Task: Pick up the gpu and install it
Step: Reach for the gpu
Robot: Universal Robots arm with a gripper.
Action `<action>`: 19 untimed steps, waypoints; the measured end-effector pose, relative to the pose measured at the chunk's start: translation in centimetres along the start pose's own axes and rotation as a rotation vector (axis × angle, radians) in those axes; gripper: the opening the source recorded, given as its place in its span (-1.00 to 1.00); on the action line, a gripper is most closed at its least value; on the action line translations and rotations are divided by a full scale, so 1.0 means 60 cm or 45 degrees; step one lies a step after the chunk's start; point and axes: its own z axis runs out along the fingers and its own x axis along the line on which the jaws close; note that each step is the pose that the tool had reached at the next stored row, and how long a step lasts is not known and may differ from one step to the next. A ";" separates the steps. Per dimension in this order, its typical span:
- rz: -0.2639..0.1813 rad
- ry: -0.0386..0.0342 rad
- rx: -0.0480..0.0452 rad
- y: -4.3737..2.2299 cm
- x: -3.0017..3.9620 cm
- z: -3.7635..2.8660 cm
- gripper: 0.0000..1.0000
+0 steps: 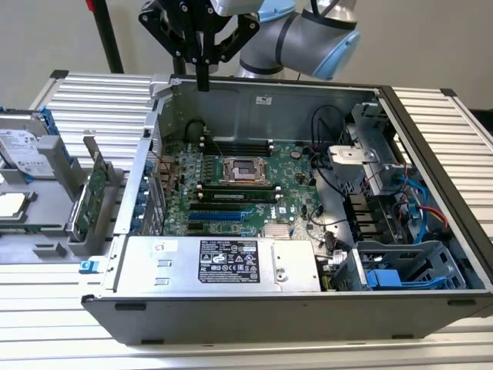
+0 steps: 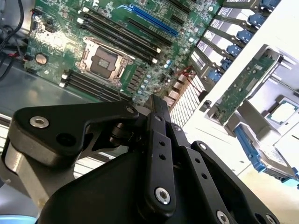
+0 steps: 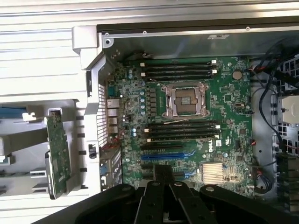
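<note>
Stage: early, nothing picked up yet | your pincer [image 1: 202, 83] hangs over the case [image 1: 254, 104], fingers closed together, empty | gpu [image 1: 95, 193] stands in the holder [image 1: 115, 220] beside the case, not yet installed.

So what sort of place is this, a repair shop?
More likely a robotics lab bench: an opened computer case with its motherboard bare lies on a ribbed metal table, a gpu stands alongside, and a robot arm's hand hangs above.
</note>
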 end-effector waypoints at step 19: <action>0.000 0.0001 0.000 -0.003 0.034 -0.001 -1.00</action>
